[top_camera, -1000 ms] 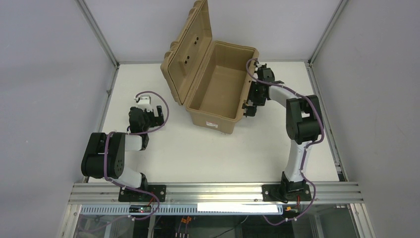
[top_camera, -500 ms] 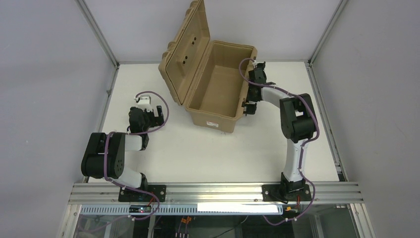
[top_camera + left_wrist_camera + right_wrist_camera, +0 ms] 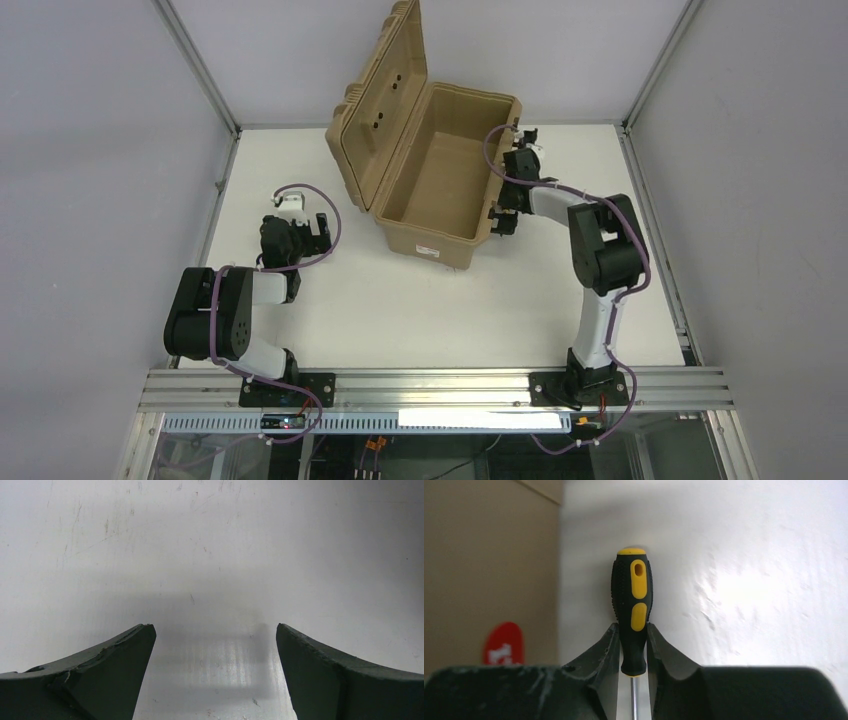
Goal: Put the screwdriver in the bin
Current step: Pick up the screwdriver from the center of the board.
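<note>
The right wrist view gave what the overhead view could not. The right gripper (image 3: 632, 628) had its two dark fingers pinched on the lower black part of the handle of the screwdriver (image 3: 632, 595). The yellow-and-black handle pointed away from the camera, and a sliver of bright shaft ran back between the jaws. Behind it lay the white table (image 3: 749, 580). Whether the tool rested on that surface or hung just above it could not be told. From above, the screwdriver was hidden by the wrist and cable (only the black gripper body showed there). The overhead view did place the spot: outside the bin (image 3: 405, 237), just beside its right end wall and not in it.

That tan wall filled the left of the right wrist view, with a red label (image 3: 504, 642) low on it. In the top view the bin stood at the back middle of the table. Its ribbed lid (image 3: 380, 95) was raised on the left side and its hollow was open, with a small red-white label (image 3: 430, 251) on the near face. The right-hand wall stood between the held tool and the hollow.

The right arm (image 3: 600, 250) rose from its base, bent at the elbow and reached left and back, with the wrist close against the bin's end. The left arm (image 3: 215, 315) sat folded low, well apart from the bin. In its own wrist view the left gripper (image 3: 215, 630) held its fingers spread wide over bare, scuffed tabletop, with nothing between them.
</note>
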